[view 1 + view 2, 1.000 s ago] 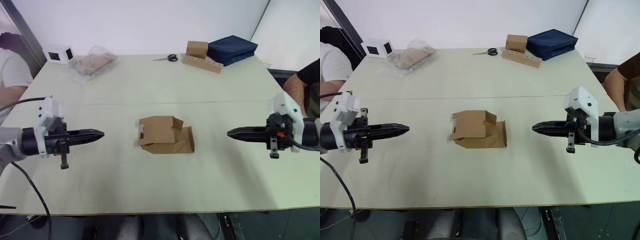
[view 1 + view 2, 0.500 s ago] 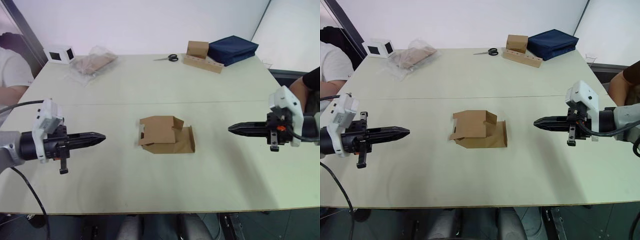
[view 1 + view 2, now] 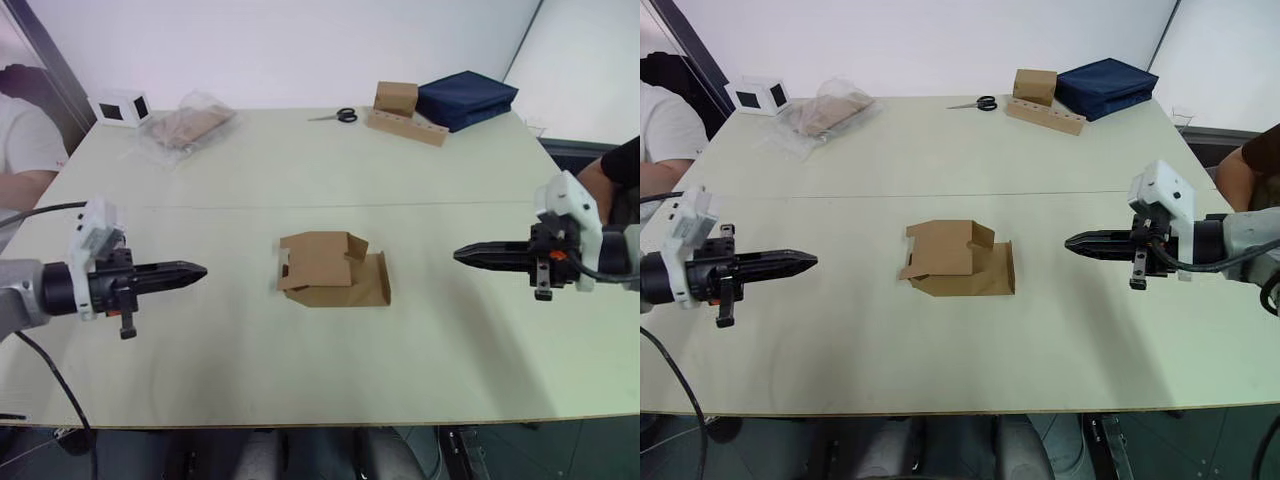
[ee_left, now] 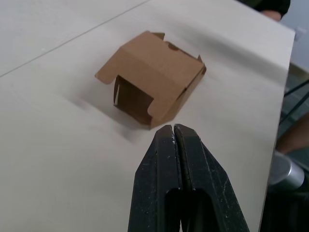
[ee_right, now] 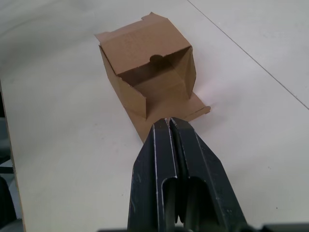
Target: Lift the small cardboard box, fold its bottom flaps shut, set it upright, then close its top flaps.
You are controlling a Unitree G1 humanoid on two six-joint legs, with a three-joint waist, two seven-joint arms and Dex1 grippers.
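The small cardboard box (image 3: 322, 268) lies on its side in the middle of the table (image 3: 300, 180), both ends open. A wide lid flap (image 3: 375, 285) lies flat on the table on its right side; short flaps (image 4: 108, 72) stick out on its left. My left gripper (image 3: 203, 270) is shut and points at the box from the left, well apart from it. My right gripper (image 3: 458, 255) is shut and points at it from the right, also apart. In the right wrist view the box's open mouth (image 5: 154, 72) faces my shut fingers (image 5: 161, 145).
At the table's far side stand a blockier brown box on a cardboard slab (image 3: 405, 115), a navy bag (image 3: 465, 97), scissors (image 3: 340, 116), a clear plastic bag (image 3: 185, 125) and a white cube (image 3: 118, 107). A person sits at the left (image 3: 25, 150), another's arm at the right (image 3: 605, 175).
Both grippers stay shut and nearly in place; the right one shifted slightly, the box has not moved.
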